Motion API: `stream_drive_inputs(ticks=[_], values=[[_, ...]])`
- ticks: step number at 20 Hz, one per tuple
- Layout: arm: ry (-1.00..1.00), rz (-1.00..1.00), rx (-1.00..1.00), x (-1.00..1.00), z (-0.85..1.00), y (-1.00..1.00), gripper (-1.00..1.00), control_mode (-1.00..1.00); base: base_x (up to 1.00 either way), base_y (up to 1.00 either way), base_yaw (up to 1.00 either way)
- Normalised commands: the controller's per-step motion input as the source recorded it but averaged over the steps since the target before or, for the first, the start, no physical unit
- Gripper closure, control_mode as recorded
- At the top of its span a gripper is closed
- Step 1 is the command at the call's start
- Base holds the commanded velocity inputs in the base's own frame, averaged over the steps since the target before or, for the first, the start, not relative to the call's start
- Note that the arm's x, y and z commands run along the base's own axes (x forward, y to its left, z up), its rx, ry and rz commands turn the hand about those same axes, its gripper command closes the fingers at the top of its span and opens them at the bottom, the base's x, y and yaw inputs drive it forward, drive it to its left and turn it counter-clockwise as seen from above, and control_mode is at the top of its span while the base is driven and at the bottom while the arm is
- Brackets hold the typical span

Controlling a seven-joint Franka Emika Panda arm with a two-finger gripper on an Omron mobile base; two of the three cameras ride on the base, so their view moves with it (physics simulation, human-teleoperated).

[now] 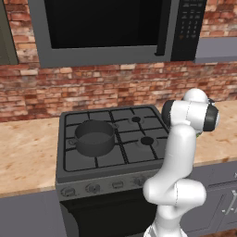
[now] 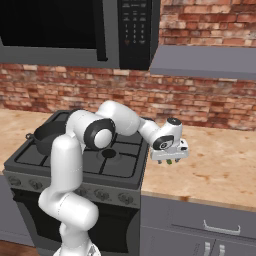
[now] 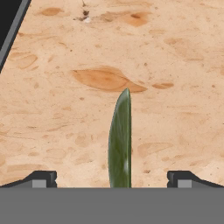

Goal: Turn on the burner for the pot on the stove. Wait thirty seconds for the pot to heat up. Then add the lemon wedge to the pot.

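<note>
Hand view puts the lemon wedge [image 3: 120, 140] straight ahead of us: a slim, dark green-yellow sliver lying on the tan stone counter [image 3: 166, 57], running up from the bottom of the frame between our two finger tips [image 3: 43, 178]. Our gripper [image 3: 112, 179] stands spread wide, one tip well to each side of the wedge, neither touching it. A dark edge of the stove [image 3: 9, 30] cuts across the upper left corner of that view.

From the right base view we see the gripper [image 2: 170, 159] low over the counter [image 2: 215, 165], just beside the stove's right edge, with a small green bit of the wedge [image 2: 169, 161] showing under the hand.

From the left base view we see the pot [image 1: 95, 137] sitting on the front left burner of the stove [image 1: 111, 162], well apart from the wedge. A row of knobs [image 1: 92, 188] lines the front panel; we cannot tell their setting. Above the stove hangs the microwave [image 1: 115, 28], against the brick wall [image 1: 92, 88]. Grey cabinets [image 2: 210, 225] run beneath the counter.
</note>
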Motion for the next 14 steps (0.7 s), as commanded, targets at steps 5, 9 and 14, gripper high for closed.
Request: stream_drive_inputs(ticks=[5,9,14], values=[[0.00,0.00,0.00,0.00,0.00,0.00,-1.00,-1.00,0.00,0.00,0.00],[0.00,0.00,0.00,0.00,0.00,0.00,-1.00,-1.00,0.00,0.00,0.00],[0.00,0.00,0.00,0.00,0.00,0.00,-1.00,-1.00,0.00,0.00,0.00]])
